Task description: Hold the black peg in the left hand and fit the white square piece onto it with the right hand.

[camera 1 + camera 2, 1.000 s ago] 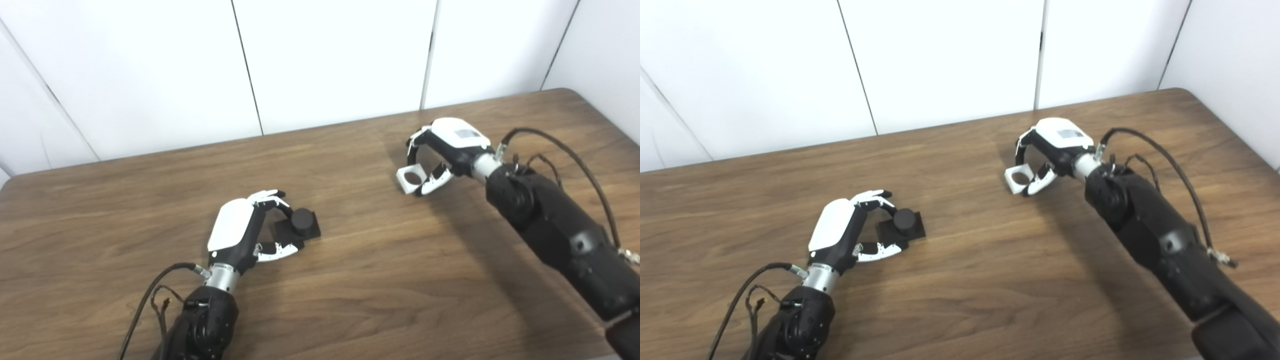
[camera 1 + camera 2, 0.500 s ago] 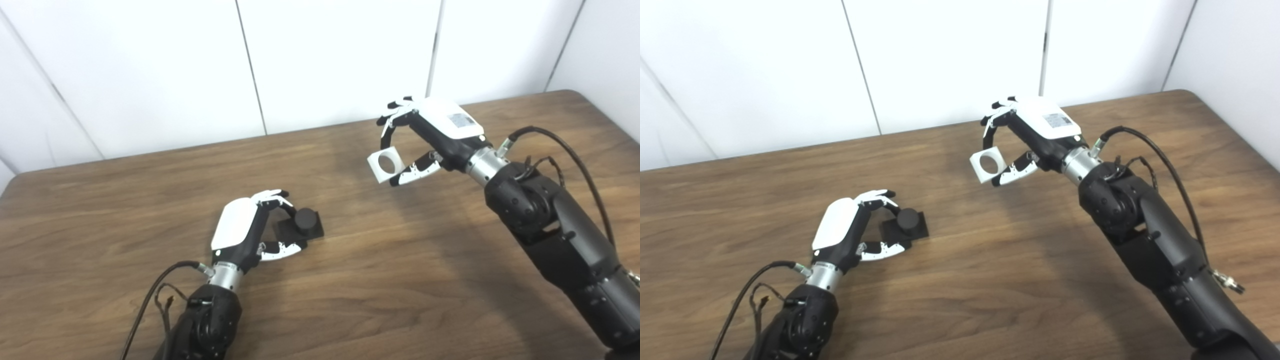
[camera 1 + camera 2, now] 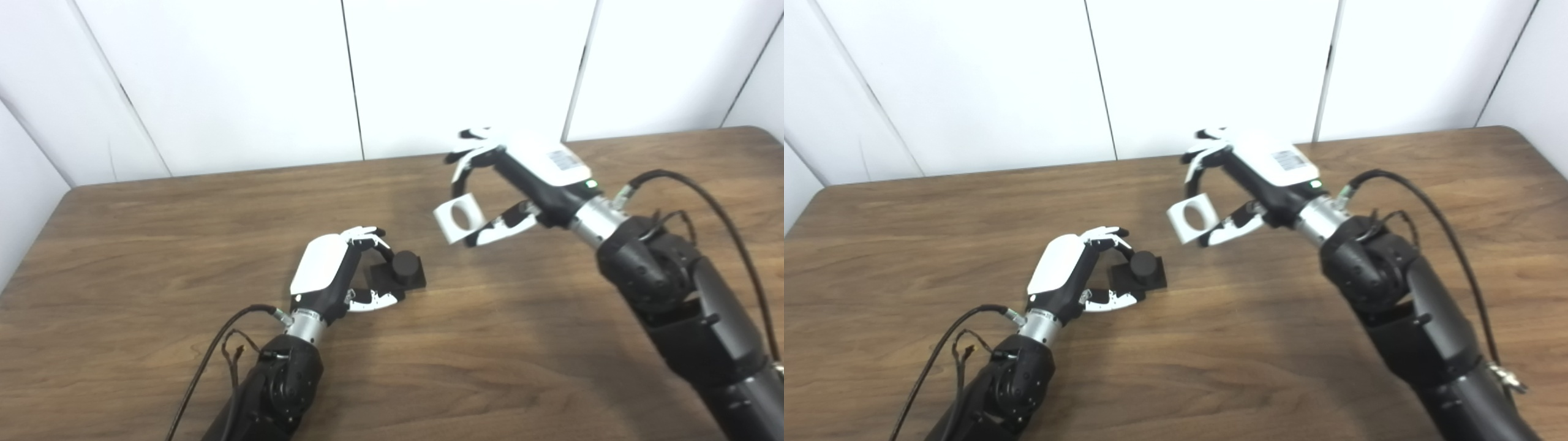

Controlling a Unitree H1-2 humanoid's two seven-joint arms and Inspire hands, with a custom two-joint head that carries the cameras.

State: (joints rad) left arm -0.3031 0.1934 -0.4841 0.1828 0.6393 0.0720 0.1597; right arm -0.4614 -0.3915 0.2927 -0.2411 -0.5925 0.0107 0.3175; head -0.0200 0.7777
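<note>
Right hand point(image 3: 520, 184), seen from the left eye view, grips the white square piece point(image 3: 458, 218) between fingers and thumb, raised clear of the brown surface point(image 3: 153, 245). The piece shows its round hole, turned partly toward the camera. Using the black peg point(image 3: 401, 269) as landmark: the white piece hangs above it, to its right and farther from the robot, apart from it. The left hand point(image 3: 334, 275) sits just left of the peg, resting on the surface, fingers curled around the peg's square base; the short round peg stands upright on that base.

From the right eye view, the same layout holds. The left hand point(image 3: 1072, 275) closes on the black peg point(image 3: 1142, 269), whose base seems to sit on the surface, not lifted. The right hand point(image 3: 1255, 177) holds the white square piece point(image 3: 1190, 217) up and right of the peg, with clear wood showing between them.

Judging progress: both parts are grasped, so pickup looks done. Carrying the piece over the peg, lining up hole with peg, and lowering it on remain.
</note>
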